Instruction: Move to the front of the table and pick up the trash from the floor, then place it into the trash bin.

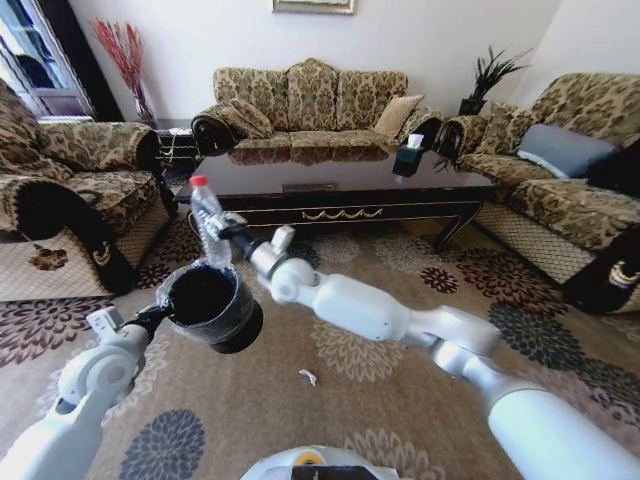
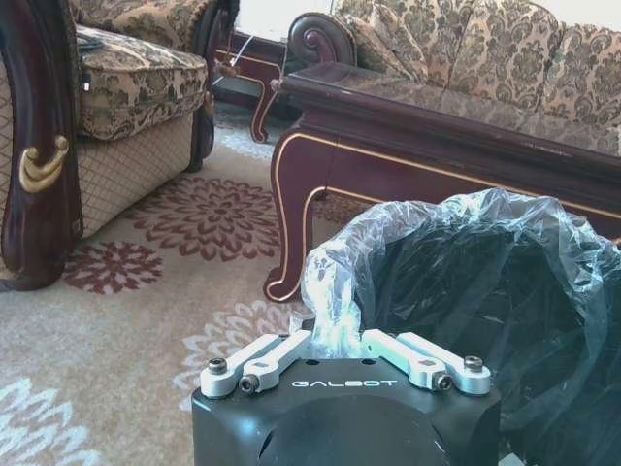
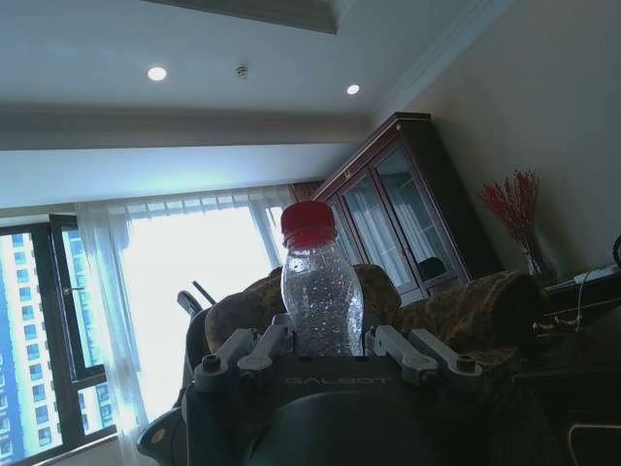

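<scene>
Our right gripper (image 1: 222,232) has its fingers (image 3: 254,351) pinching the clear plastic bottle (image 1: 207,222) with the red cap upright in the air, just above the black trash bin (image 1: 208,305). Our left gripper (image 1: 160,316) holds that bin off the carpet, fingers (image 2: 277,356) clamped on its rim and plastic liner (image 2: 340,282). A white scrap (image 1: 308,377) lies on the carpet (image 1: 400,400) before the dark coffee table (image 1: 340,190)

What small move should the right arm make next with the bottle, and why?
Probably open the right gripper to drop the bottle. It is held upright, red cap up, directly over the back rim of the trash bin, which the left gripper holds up by its rim.
</scene>
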Robot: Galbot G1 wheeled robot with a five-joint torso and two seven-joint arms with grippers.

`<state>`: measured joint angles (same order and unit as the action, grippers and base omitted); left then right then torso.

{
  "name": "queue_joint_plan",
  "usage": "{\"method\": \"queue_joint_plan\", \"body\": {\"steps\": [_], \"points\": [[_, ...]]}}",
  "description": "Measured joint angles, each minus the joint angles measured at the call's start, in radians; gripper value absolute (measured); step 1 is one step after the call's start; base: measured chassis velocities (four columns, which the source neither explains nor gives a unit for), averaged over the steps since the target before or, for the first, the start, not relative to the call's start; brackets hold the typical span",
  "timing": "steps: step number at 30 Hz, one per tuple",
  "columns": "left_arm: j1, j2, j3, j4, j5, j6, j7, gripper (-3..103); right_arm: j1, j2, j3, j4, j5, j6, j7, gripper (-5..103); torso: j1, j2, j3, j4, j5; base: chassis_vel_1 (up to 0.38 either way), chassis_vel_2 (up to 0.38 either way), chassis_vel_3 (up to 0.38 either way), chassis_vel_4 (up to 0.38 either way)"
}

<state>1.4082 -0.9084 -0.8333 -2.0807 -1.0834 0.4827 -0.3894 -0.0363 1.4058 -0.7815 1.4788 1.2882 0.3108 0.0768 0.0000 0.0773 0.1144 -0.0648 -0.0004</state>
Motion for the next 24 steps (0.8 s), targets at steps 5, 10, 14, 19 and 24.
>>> {"method": "queue_joint_plan", "body": {"steps": [5, 10, 14, 19, 24], "points": [[-0.008, 0.010, -0.006, 0.000, -0.011, 0.001, 0.000, 4, -0.018, 0.009, -0.027, -0.023, -0.013, 0.003, -0.004, 27, 0.000, 0.000, 0.000, -0.0003, 0.0002, 0.000, 0.000, 0.000, 0.000], [-0.010, 0.020, -0.011, 0.005, -0.015, 0.001, 0.000, 4, -0.036, -0.007, -0.038, -0.032, -0.033, 0.004, -0.005, 27, 0.000, 0.000, 0.000, -0.0002, 0.0003, 0.000, 0.000, 0.000, 0.000], [-0.015, 0.028, -0.014, 0.008, -0.021, 0.001, 0.001, 4, -0.049, -0.026, -0.039, -0.035, -0.049, 0.009, -0.005, 28, 0.000, 0.000, 0.000, -0.0002, 0.0005, 0.000, 0.000, 0.000, 0.000], [-0.019, 0.029, -0.014, 0.009, -0.023, 0.001, 0.001, 4, -0.073, -0.059, -0.029, -0.017, -0.069, 0.013, -0.001, 50, 0.000, 0.000, 0.000, -0.0002, 0.0005, 0.000, 0.000, 0.000, 0.000], [-0.018, 0.036, -0.020, 0.009, -0.028, 0.001, 0.003, 4, -0.099, -0.099, -0.012, 0.003, -0.100, 0.017, 0.005, 66, 0.000, 0.000, 0.000, -0.0003, 0.0006, 0.000, 0.000, 0.000, 0.000]]}}
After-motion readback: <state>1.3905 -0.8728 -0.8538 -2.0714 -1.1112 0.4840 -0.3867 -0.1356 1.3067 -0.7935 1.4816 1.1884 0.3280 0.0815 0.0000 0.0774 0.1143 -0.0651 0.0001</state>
